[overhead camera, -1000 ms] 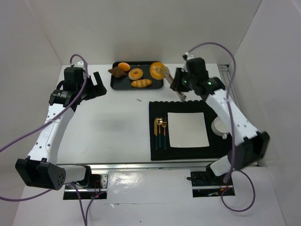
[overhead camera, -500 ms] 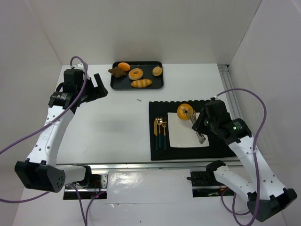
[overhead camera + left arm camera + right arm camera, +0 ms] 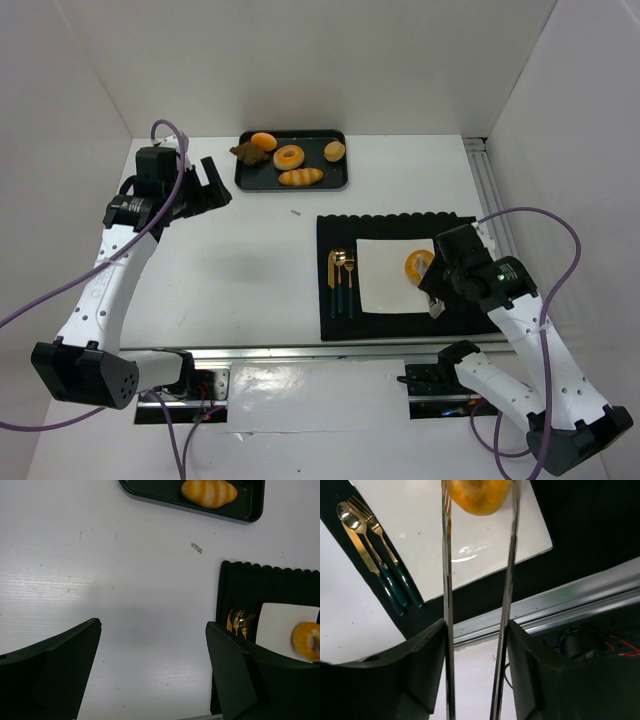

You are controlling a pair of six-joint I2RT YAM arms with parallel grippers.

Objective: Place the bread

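Right gripper [image 3: 476, 645] clasps tongs [image 3: 506, 580]. The tong arms stand slightly apart, flanking the bread [image 3: 419, 267]; can't tell if they pinch it. Bread sits on white plate [image 3: 385, 285], right side, on black mat [image 3: 400, 225]. Cutlery [image 3: 342, 282] lies beside plate. Left gripper [image 3: 150, 670] spread wide, empty. Far tray [image 3: 312, 150]: five pastries [image 3: 289, 157].

Breads [image 3: 289, 157]: six. Tray [image 3: 243, 183]: one. Plate [image 3: 380, 285]: one. Mat [image 3: 340, 228]: one.

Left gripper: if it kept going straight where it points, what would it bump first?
Probably the bare white table, between the tray and the black mat. Nothing sits ahead of the left gripper, though depth is unclear.
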